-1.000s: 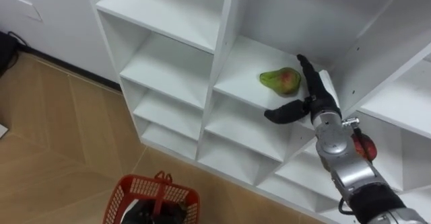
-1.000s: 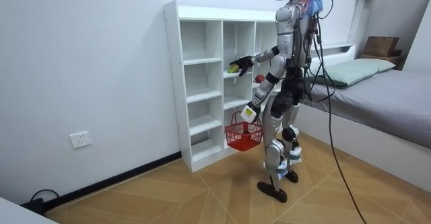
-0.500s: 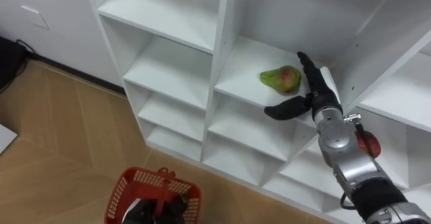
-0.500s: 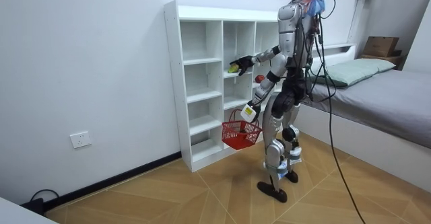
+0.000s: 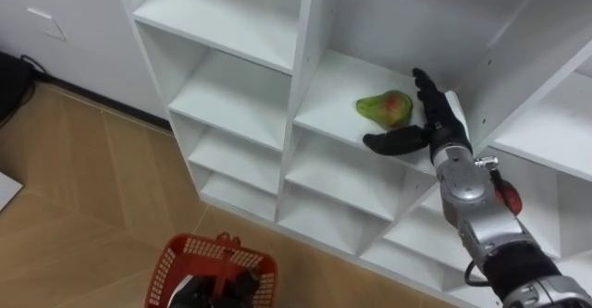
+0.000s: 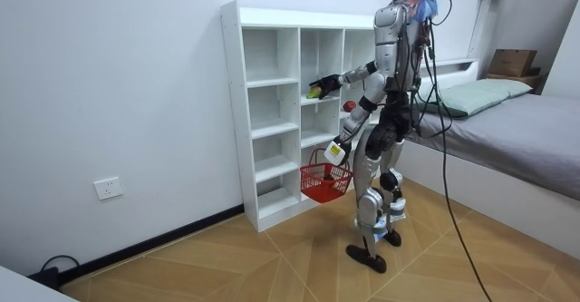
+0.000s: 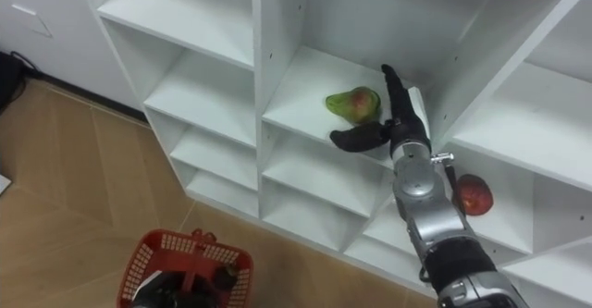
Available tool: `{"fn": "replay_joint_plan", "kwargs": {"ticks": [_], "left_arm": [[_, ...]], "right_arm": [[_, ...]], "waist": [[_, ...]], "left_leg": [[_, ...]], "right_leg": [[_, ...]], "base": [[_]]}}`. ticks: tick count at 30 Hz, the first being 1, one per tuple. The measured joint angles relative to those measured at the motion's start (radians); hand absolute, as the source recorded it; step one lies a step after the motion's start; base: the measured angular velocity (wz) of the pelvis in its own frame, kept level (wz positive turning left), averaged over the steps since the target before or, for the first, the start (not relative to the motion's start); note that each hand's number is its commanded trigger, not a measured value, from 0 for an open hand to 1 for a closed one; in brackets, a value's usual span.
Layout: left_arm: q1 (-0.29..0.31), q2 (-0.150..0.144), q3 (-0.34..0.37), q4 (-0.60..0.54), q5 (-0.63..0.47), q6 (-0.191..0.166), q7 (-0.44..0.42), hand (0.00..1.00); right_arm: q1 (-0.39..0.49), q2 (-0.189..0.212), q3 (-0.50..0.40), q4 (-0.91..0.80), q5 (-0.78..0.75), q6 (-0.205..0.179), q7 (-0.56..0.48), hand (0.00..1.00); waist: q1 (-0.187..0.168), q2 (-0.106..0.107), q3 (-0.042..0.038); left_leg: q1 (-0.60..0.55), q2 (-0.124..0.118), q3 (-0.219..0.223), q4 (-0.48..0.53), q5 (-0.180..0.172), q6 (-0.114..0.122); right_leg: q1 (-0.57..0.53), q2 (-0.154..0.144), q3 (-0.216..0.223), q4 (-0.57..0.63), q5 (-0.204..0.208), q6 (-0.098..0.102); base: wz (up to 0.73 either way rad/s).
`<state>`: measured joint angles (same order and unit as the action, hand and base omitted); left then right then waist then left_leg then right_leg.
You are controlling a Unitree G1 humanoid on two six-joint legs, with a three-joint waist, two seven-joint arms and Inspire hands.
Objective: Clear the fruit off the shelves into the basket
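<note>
White closet shelf (image 5: 326, 88), pear (image 5: 386, 109) back from its edge, right robot hand (image 5: 433, 126) beside it, wide open, empty.

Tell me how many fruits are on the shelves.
2: a pear by the right hand in the middle column, an apple lower down in the column to its right. More may be hidden.

Both head cameras are looking steeply down from close range at the white shelf unit (image 5: 231, 86). Sitting side by side, they are sharing its middle compartments, the red basket (image 5: 217, 252) and the floor (image 5: 83, 188). The room camera is standing well back, apparently around chest height, facing the shelf unit's front, the whole robot and the bed (image 6: 526, 148).
</note>
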<state>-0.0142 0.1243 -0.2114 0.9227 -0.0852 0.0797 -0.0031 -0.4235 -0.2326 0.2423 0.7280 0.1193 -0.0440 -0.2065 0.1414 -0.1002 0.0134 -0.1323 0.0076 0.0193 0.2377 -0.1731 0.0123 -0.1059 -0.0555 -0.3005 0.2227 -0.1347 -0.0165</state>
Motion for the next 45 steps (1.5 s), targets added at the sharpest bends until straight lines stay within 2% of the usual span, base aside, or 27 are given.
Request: {"fn": "replay_joint_plan", "kwargs": {"ticks": [9, 11, 13, 14, 22, 27, 34, 45], "left_arm": [[0.000, -0.002, 0.000, 0.000, 0.000, 0.000, 0.010, 1.00], [0.000, -0.003, 0.000, 0.000, 0.000, 0.000, 0.019, 1.00], [-0.001, -0.003, 0.000, 0.000, 0.000, 0.000, 0.021, 1.00], [-0.001, -0.003, 0.000, 0.000, -0.001, 0.000, 0.021, 1.00], [-0.003, -0.003, 0.000, 0.000, -0.002, -0.005, 0.039, 1.00], [-0.003, -0.003, 0.000, 0.001, -0.002, -0.005, 0.043, 1.00], [-0.027, -0.007, 0.002, 0.028, -0.002, -0.006, 0.044, 1.00], [-0.036, -0.008, -0.001, 0.044, -0.023, -0.006, 0.080, 1.00]], "right_arm": [[-0.001, 0.000, 0.000, 0.000, 0.000, -0.005, 0.000, 0.00], [-0.001, 0.000, 0.000, 0.000, -0.002, -0.007, 0.000, 0.47], [-0.001, 0.000, 0.000, -0.004, -0.002, -0.008, -0.001, 0.89], [-0.002, 0.000, -0.002, -0.005, -0.004, -0.009, -0.002, 1.00], [-0.021, -0.001, -0.027, -0.004, -0.016, -0.011, -0.002, 1.00], [-0.030, 0.000, -0.031, 0.003, -0.039, -0.008, 0.000, 1.00], [-0.030, 0.000, -0.031, 0.003, -0.060, -0.007, 0.001, 1.00], [-0.038, 0.008, -0.020, 0.024, -0.088, 0.014, 0.009, 1.00]], "waist": [[0.000, 0.001, 0.0007], [0.000, 0.001, 0.0012], [0.001, 0.002, 0.0014], [0.000, 0.003, 0.0020], [-0.001, 0.006, 0.0049], [-0.001, 0.003, 0.0066], [0.000, -0.009, 0.0132], [0.005, -0.015, 0.0128]], "left_leg": [[-0.001, 0.000, 0.001, 0.000, 0.000, 0.000], [-0.002, 0.000, 0.001, 0.000, 0.000, 0.000], [-0.003, 0.001, 0.002, 0.000, 0.000, 0.000], [-0.002, 0.001, 0.002, 0.001, 0.000, 0.000], [0.000, 0.000, 0.002, 0.000, 0.000, 0.000], [0.002, 0.000, 0.002, 0.000, 0.000, 0.000], [0.002, 0.001, 0.002, -0.002, 0.000, 0.000], [0.002, 0.001, 0.002, -0.001, 0.000, 0.000]], "right_leg": [[-0.001, 0.000, 0.000, 0.000, 0.000, 0.000], [-0.001, 0.000, 0.000, 0.000, 0.000, 0.000], [-0.003, 0.000, 0.001, 0.000, 0.000, 0.000], [-0.003, 0.000, 0.001, 0.000, 0.000, 0.000], [-0.002, 0.000, -0.001, 0.000, 0.000, 0.000], [-0.001, 0.000, -0.001, 0.000, 0.000, 0.000], [-0.002, 0.000, -0.003, -0.001, 0.000, 0.001], [-0.001, 0.000, -0.004, -0.001, 0.000, 0.001]], "base": [[0.00], [0.00], [0.00], [0.00], [0.00], [0.00], [0.00], [0.00]]}}
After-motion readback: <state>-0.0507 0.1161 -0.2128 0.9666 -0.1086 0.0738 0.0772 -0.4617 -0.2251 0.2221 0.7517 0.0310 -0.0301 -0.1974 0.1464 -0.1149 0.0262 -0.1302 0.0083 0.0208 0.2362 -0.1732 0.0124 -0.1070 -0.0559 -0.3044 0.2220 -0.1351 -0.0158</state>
